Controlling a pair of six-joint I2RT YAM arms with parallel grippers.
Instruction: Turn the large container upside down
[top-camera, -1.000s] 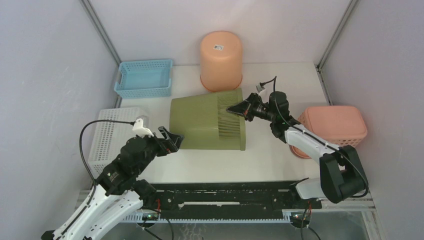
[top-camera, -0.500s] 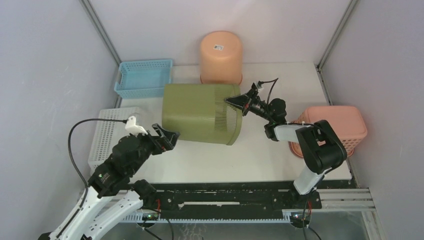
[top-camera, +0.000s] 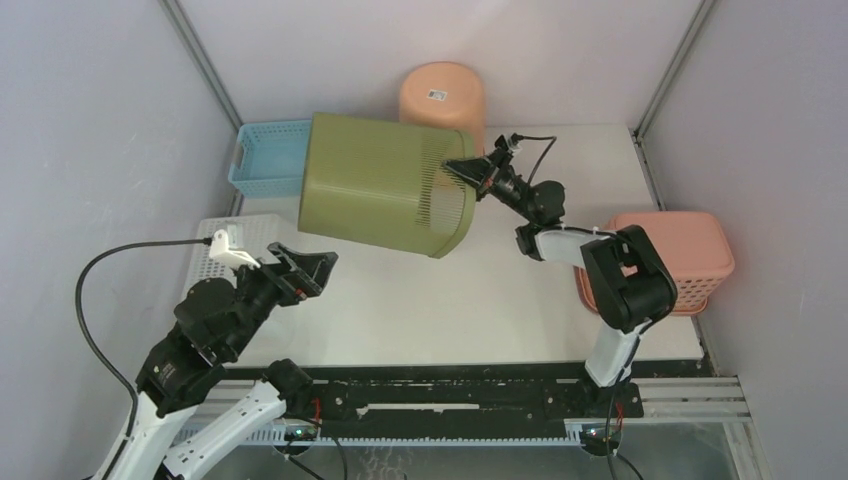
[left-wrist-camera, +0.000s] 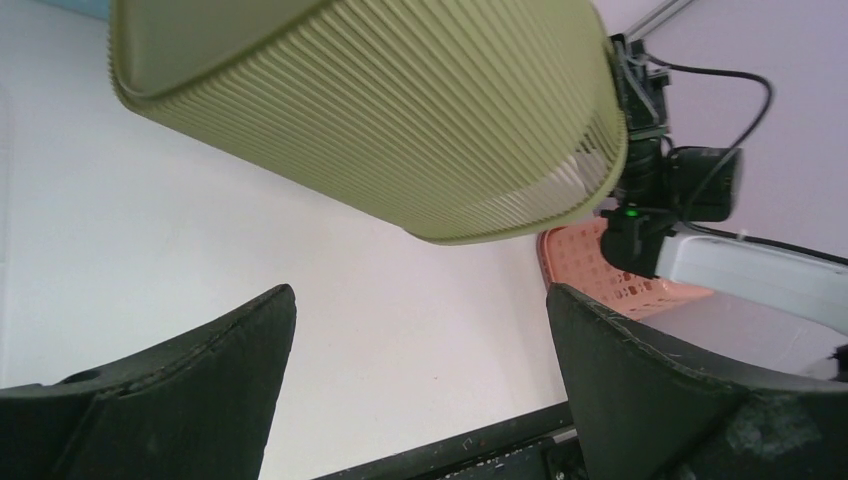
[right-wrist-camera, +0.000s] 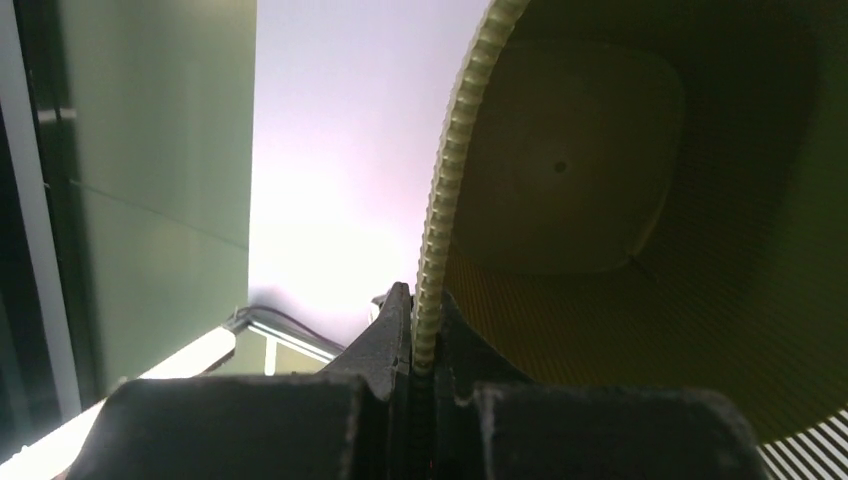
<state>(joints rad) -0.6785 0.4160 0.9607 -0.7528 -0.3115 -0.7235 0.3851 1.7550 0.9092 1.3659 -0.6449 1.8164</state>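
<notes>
The large olive-green ribbed container (top-camera: 385, 185) hangs tilted in the air above the table's back middle, its closed base toward the upper left and its open mouth toward the lower right. My right gripper (top-camera: 462, 167) is shut on its rim; the right wrist view shows the ridged rim (right-wrist-camera: 440, 190) pinched between the jaws (right-wrist-camera: 417, 335) and the dark inside (right-wrist-camera: 650, 200). My left gripper (top-camera: 310, 268) is open and empty, below and left of the container, apart from it. The left wrist view shows the container (left-wrist-camera: 370, 110) above its spread fingers (left-wrist-camera: 200, 360).
An upturned peach bin (top-camera: 442, 95) stands at the back. A blue basket (top-camera: 265, 160) sits at the back left, partly hidden by the container. A white basket (top-camera: 215, 270) is at the left, a pink basket (top-camera: 680, 255) at the right.
My right gripper has lifted the green container off the table and swung it up and to the back left. My left arm has moved mostly upward.
</notes>
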